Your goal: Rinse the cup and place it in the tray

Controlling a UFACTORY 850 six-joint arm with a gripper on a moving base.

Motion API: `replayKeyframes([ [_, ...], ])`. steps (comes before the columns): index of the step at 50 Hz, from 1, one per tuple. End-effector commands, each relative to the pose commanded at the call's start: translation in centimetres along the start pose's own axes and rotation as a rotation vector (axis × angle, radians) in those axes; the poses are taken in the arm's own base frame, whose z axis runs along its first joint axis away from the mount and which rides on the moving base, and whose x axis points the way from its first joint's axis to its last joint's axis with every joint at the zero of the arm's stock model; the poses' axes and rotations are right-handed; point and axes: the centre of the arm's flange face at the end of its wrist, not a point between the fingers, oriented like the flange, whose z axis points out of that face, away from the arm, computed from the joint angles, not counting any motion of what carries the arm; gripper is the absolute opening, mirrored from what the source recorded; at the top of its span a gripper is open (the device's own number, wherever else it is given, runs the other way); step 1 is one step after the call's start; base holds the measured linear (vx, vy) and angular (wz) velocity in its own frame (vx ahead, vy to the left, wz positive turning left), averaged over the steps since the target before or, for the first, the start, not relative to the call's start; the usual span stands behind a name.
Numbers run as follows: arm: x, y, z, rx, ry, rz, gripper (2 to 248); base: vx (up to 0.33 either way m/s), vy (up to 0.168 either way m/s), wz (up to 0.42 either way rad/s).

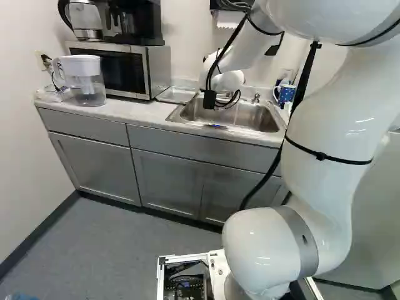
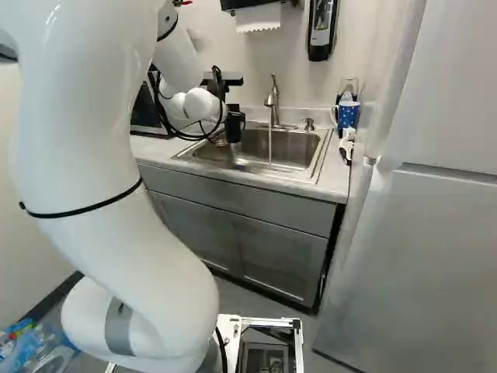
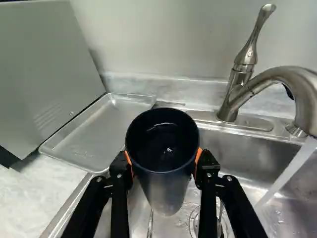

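In the right base view my gripper hangs over the left part of the sink. The wrist view shows the gripper shut on the dark cup, an orange pad against either side. The cup's mouth faces the camera, with glints inside. Water runs from the faucet into the basin, apart from the cup. The shallow metal tray lies on the counter beside the sink, with nothing in it.
A microwave stands beside the tray, with a water pitcher farther left. A blue patterned mug stands right of the sink in the right base view, near the fridge. The faucet handle rises behind the basin.
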Motion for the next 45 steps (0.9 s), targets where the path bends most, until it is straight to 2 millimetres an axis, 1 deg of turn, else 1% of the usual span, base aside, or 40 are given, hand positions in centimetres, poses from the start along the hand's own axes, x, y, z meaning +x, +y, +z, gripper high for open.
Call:
replayKeyframes([
  [11, 1.07, -0.06, -0.58, 0.002, 0.023, 0.001, 126, 0.0, 0.0, 0.0],
  [19, 1.07, -0.06, -0.58, 0.002, 0.023, 0.011, 126, 0.0, 0.0, 0.0],
  [45, 1.07, -0.06, -0.58, 0.005, 0.022, 0.263, 126, 0.0, 0.0, 0.0],
])
